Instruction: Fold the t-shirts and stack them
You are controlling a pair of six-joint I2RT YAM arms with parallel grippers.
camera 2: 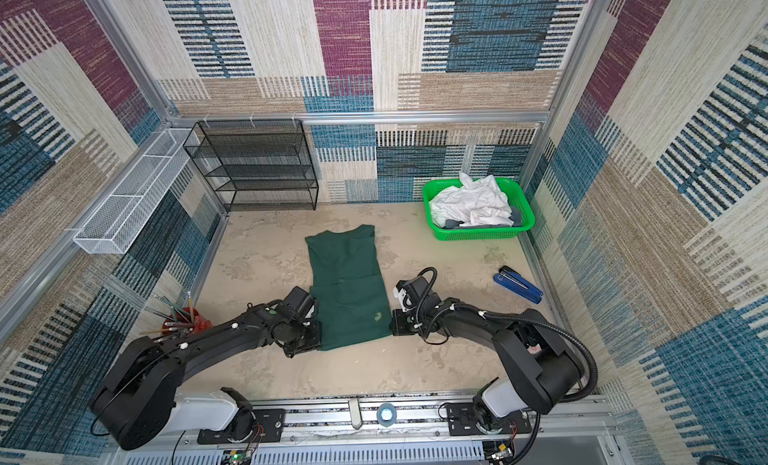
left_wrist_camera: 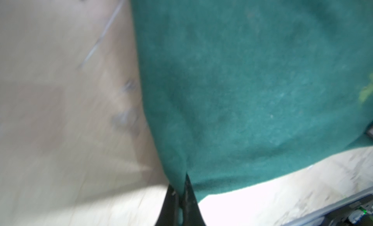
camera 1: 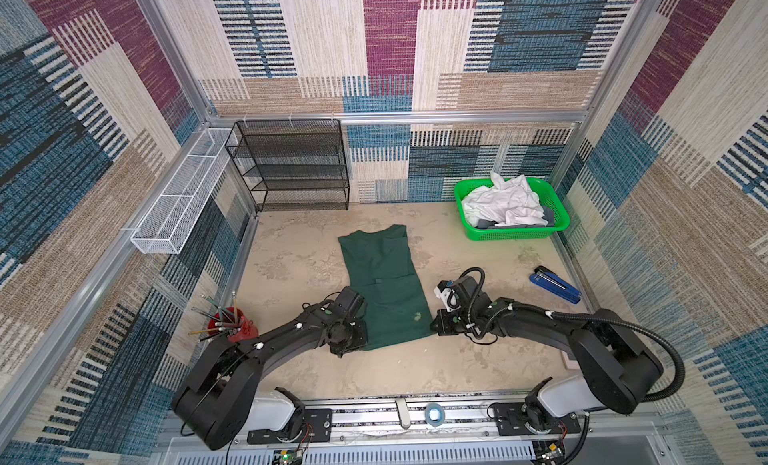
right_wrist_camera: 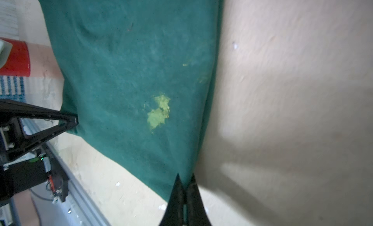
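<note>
- Top views both show the dark green t-shirt [camera 1: 382, 284] lying flat at the middle of the table [camera 1: 415, 371]. It is folded into a long narrow strip, collar toward 12 o'clock and hem toward 6 o'clock.
- The left arm comes in from 7 o'clock, its forearm low over the table and its wrist bent down at the hem's 9 o'clock corner.
- In the left wrist view the left gripper [left_wrist_camera: 179, 182] has its fingers pressed together on that corner, with green cloth pinched between them.
- The right arm comes in from 5 o'clock, its forearm stretched toward the shirt and its wrist at the hem's 3 o'clock corner.
- In the right wrist view the right gripper [right_wrist_camera: 185, 178] pinches the shirt's edge, its two fingers nearly touching with cloth between them.
- A pale yellow-green stain [right_wrist_camera: 159, 111] marks the shirt near the right gripper.
- The white t-shirts [camera 1: 503, 201] are heaped in the green basket [camera 1: 515, 234] at 2 o'clock, with some grey fabric [camera 1: 484, 224] under them.
- A red cup [camera 1: 241, 332] of pencils stands at 8 o'clock, just beside the left arm.
- A blue stapler [camera 1: 555, 285] lies at 3 o'clock.
</note>
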